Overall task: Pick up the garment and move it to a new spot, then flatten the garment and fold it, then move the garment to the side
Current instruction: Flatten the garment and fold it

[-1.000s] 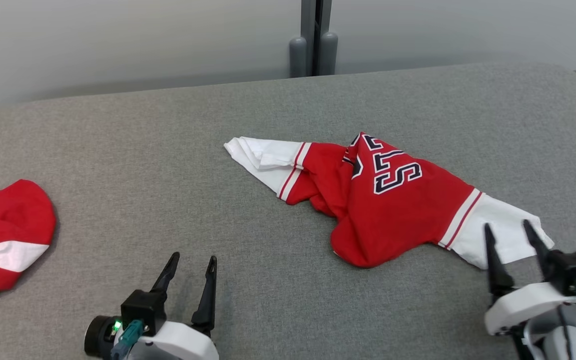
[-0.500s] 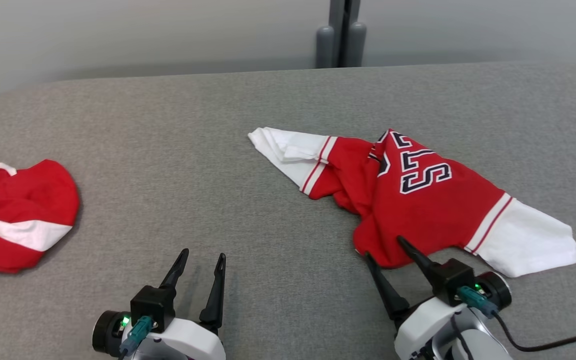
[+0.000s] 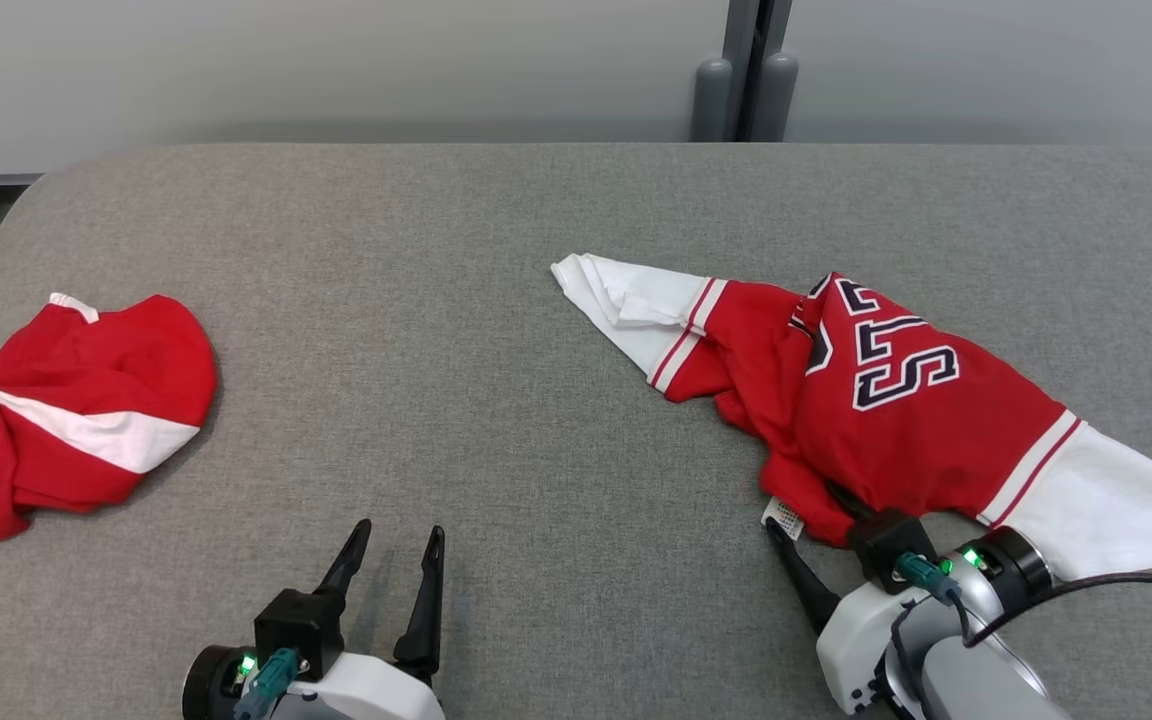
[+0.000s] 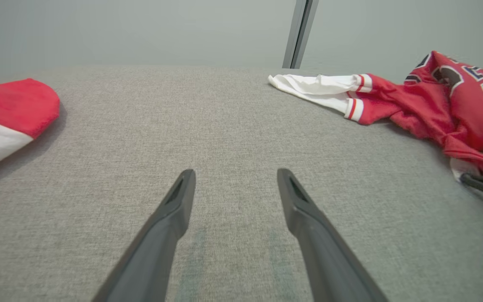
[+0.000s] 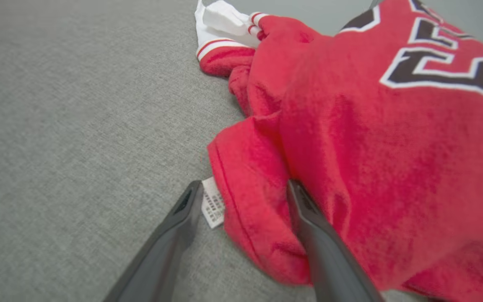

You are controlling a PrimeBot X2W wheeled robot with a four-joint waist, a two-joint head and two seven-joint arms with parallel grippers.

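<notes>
You have two garments on the grey fabric surface (image 3: 496,300): the crumpled red-and-white lettered jersey (image 3: 916,420) at right, its near hem between the spread fingers of the right gripper (image 5: 243,186), and a bunched red-and-white garment (image 3: 76,400) far left, while the left gripper (image 3: 401,535), fingers likewise parted and holding nothing, sits over bare fabric.

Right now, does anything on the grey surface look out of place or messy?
The lettered red jersey lies crumpled, its white label poking out at the near hem; a second red garment sits bunched far left.
</notes>
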